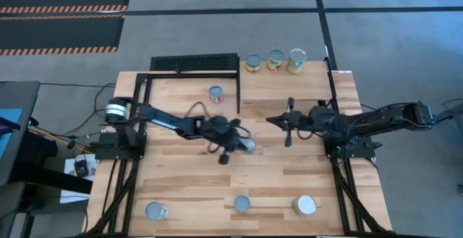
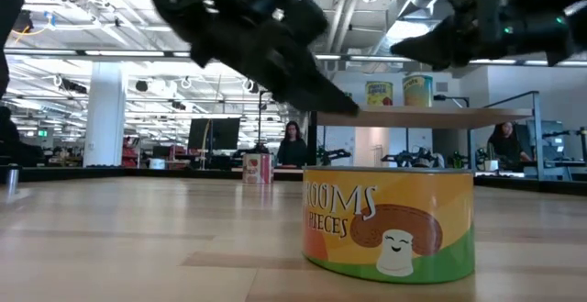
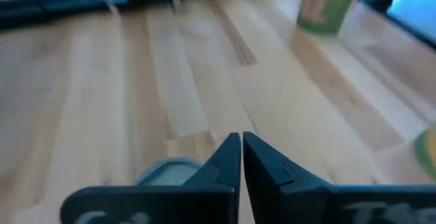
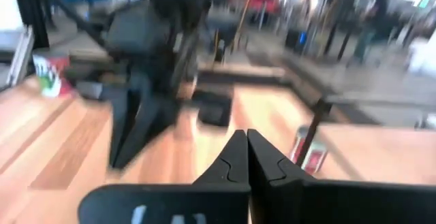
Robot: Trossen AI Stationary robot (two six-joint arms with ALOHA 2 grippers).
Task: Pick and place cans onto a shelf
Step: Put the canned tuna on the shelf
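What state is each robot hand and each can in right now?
left hand: shut, holding nothing, above the table's middle.
right hand: shut, holding nothing, near the table's middle.
can beside the left hand: on the table, not gripped.
shelf cans: three, upright on the shelf.
front cans: three, upright on the table, untouched.
red can: upright on the table beside the black rack.

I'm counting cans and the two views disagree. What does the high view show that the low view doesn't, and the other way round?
Only the high view shows all three cans on the shelf, three cans along the near table edge, and the can by the left gripper. Only the low view shows the mushroom label and people in the room behind. Both show the red can and the right gripper.
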